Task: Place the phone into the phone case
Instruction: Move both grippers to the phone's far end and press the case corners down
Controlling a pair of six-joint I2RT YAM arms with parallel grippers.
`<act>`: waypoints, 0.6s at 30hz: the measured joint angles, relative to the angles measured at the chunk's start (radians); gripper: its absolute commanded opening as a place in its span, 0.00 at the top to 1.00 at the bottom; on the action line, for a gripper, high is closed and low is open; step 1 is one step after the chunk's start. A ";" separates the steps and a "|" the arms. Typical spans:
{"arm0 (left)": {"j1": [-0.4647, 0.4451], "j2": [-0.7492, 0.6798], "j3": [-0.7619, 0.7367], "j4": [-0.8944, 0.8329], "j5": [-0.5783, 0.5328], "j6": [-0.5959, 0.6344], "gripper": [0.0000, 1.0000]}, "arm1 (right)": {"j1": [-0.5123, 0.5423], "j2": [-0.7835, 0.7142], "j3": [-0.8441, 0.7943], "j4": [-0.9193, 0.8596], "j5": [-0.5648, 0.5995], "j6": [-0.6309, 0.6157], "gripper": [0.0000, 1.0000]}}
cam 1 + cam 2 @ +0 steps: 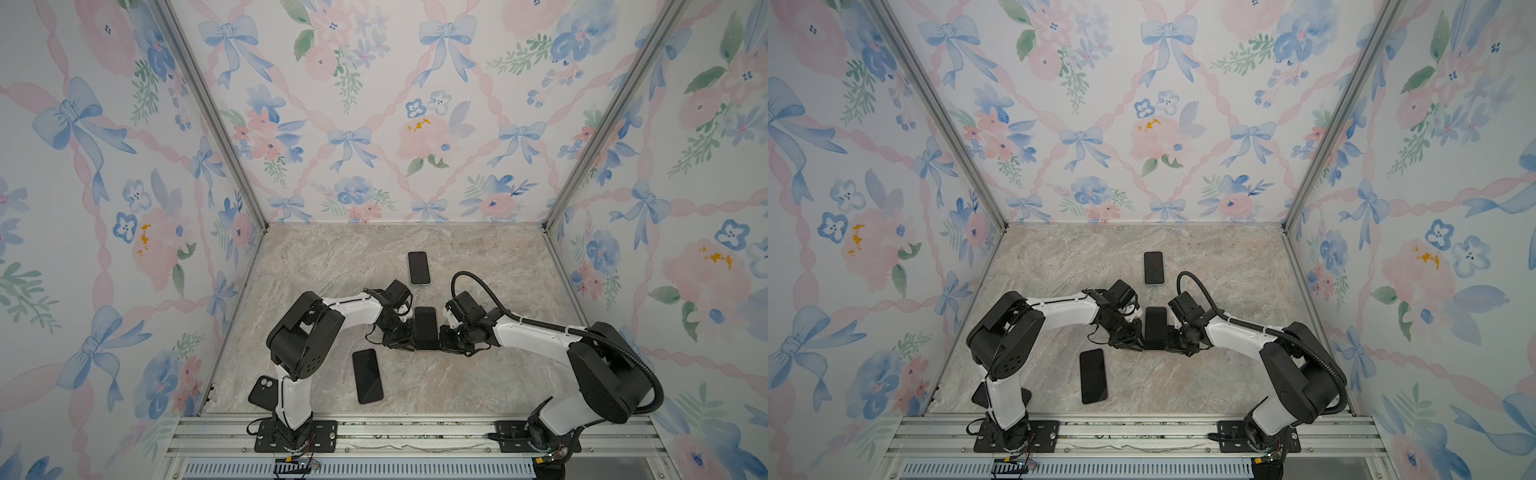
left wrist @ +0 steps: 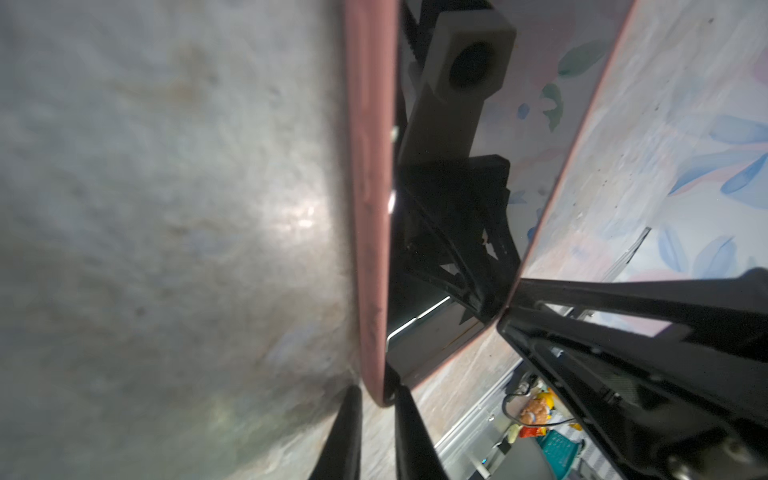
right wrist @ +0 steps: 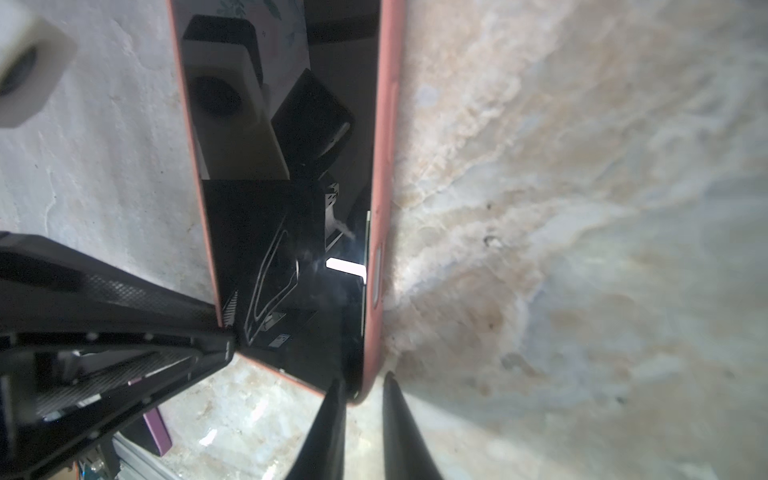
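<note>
A phone [image 1: 426,328] [image 1: 1155,328] lies screen up in the middle of the marble table, sitting inside a pinkish-red phone case [image 2: 370,166] [image 3: 386,124] whose rim wraps its edges. In the right wrist view the dark phone screen [image 3: 291,249] mirrors the arms. My left gripper [image 1: 409,340] [image 2: 376,390] is at the near left corner, its fingers a little apart, astride the case rim with a small gap. At the near right corner, my right gripper [image 1: 442,338] [image 3: 361,380] stands the same way, one finger over the screen and one outside the rim.
A second phone [image 1: 418,268] lies further back. A third phone [image 1: 367,376] lies nearer the front, left of centre. A black case with camera holes [image 1: 262,390] leans beside the left arm's base. Floral walls close in the table on three sides.
</note>
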 measured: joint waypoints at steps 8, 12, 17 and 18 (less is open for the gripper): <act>0.062 0.026 0.228 -0.058 -0.115 0.083 0.48 | -0.030 0.061 0.241 -0.083 0.088 -0.100 0.59; 0.085 0.085 0.328 -0.049 -0.130 0.111 0.49 | -0.074 0.166 0.313 -0.075 0.076 -0.122 0.62; 0.089 0.171 0.357 -0.053 -0.125 0.129 0.50 | -0.125 0.264 0.338 -0.071 0.051 -0.137 0.64; 0.089 0.180 0.356 -0.058 -0.125 0.130 0.49 | -0.130 0.272 0.338 -0.071 0.046 -0.139 0.64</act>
